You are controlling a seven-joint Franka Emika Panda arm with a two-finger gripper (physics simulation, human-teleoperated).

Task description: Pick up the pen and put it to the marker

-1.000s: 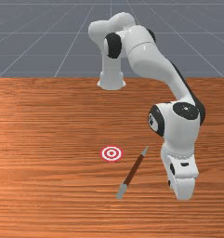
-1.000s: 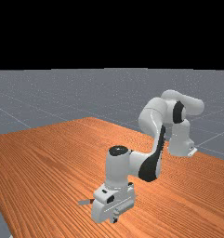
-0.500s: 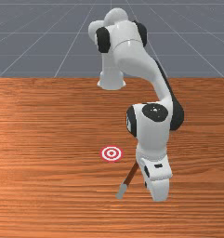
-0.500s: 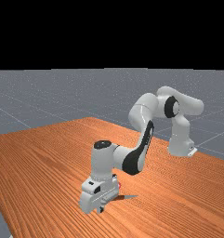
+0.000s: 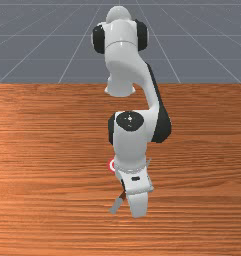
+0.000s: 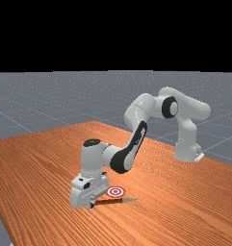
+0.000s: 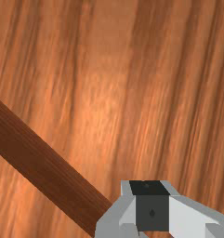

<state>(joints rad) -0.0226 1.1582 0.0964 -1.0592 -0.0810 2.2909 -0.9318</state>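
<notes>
The gripper [image 6: 92,205] is low at the table [image 6: 45,163], its fingers pressed together with nothing pinched. The pen [image 6: 109,201] lies flat beside it, running slantwise up to one finger in the wrist view, though I cannot tell if they touch; its pointed grey end reaches toward the far view's right. The marker [image 6: 116,191] lies near the pen's brown part, and in the front view the arm [image 5: 130,145] partly covers it.
</notes>
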